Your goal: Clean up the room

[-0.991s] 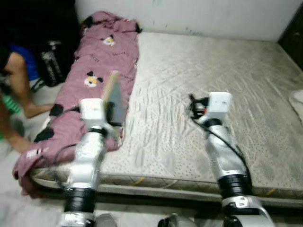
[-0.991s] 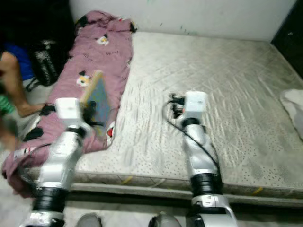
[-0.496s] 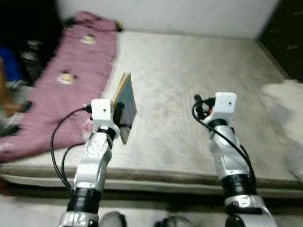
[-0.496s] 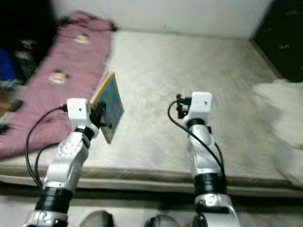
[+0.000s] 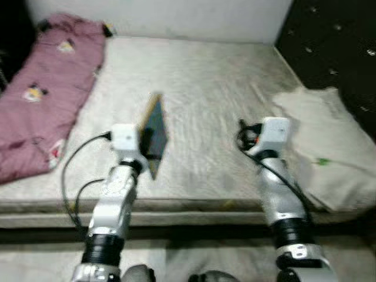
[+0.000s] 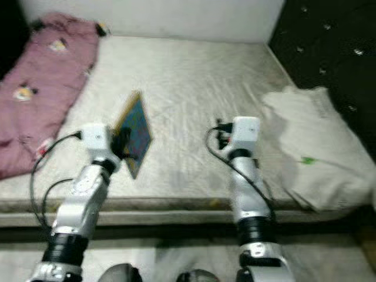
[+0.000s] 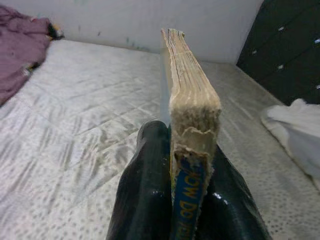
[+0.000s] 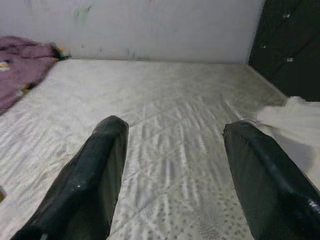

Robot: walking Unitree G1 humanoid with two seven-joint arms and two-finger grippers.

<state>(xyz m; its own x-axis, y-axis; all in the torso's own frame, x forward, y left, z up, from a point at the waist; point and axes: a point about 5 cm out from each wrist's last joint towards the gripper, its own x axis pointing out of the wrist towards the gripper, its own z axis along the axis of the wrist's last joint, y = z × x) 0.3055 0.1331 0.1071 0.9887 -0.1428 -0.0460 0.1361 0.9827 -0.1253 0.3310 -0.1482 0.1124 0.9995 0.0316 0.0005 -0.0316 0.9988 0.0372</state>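
Book (image 7: 190, 95) in left pincer (image 7: 175, 165) (right pincer (image 8: 180, 175) agape)

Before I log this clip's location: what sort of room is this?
Most likely a bedroom: a bare quilted mattress takes up most of the scene, with a pink cartoon-print blanket along one side and a dark padded headboard at one end.

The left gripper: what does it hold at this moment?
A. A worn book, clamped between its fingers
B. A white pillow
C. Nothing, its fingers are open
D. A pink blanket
A. The left gripper has its two black fingers pressed on both sides of a book with a frayed spine, held upright above the mattress.
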